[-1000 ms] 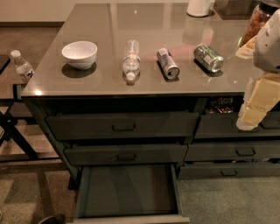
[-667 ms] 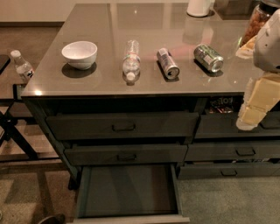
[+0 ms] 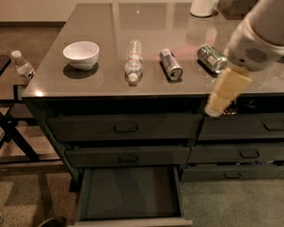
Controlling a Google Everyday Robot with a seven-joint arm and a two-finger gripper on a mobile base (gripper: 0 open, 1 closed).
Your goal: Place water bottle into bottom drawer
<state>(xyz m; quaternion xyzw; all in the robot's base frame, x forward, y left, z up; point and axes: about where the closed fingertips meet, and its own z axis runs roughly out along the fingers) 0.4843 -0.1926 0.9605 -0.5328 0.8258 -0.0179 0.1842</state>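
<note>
The water bottle is clear with a white cap. It lies on its side on the grey countertop, cap toward the front edge, between a bowl and a can. The bottom drawer of the left stack is pulled open below it, and its flat dark inside is bare. My gripper is cream-coloured and hangs from the white arm at the right. It points down over the counter's front edge, well to the right of the bottle, and holds nothing that I can see.
A white bowl stands left of the bottle. Two cans lie to its right. A white object stands at the counter's back. A labelled bottle stands on a low stand at the far left. The upper drawers are closed.
The arm and gripper have moved left, toward the middle of the counter. The bottle, cans, bowl and drawer have not moved.
</note>
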